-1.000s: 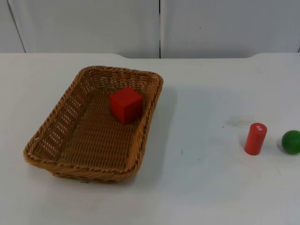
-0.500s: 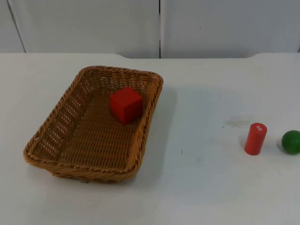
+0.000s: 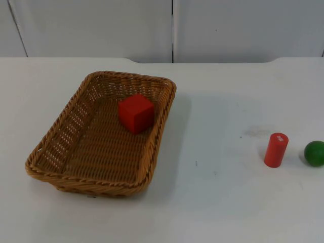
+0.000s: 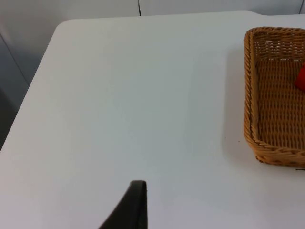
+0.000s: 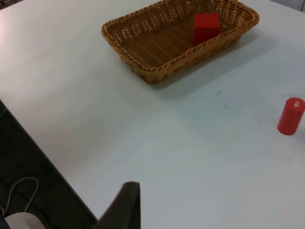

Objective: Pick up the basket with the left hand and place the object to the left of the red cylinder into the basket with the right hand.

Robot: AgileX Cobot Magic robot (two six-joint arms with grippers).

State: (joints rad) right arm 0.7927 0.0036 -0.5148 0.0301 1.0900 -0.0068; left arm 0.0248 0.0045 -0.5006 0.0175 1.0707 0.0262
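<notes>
Wicker basket (image 3: 101, 134) rests flat on the desk (image 3: 223, 202) with the red cube (image 3: 135, 113) inside, both pincers apparently waiting clear, their grip state impossible to tell.

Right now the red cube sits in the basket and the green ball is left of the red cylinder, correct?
Not quite. The top view shows the green ball right of the red cylinder. The red cube does sit in the basket.

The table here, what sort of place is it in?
Probably a robot test bench, not a home: a bare white table against a grey partition wall, holding just a wicker basket with a red cube, a red cylinder and a green ball.
</notes>
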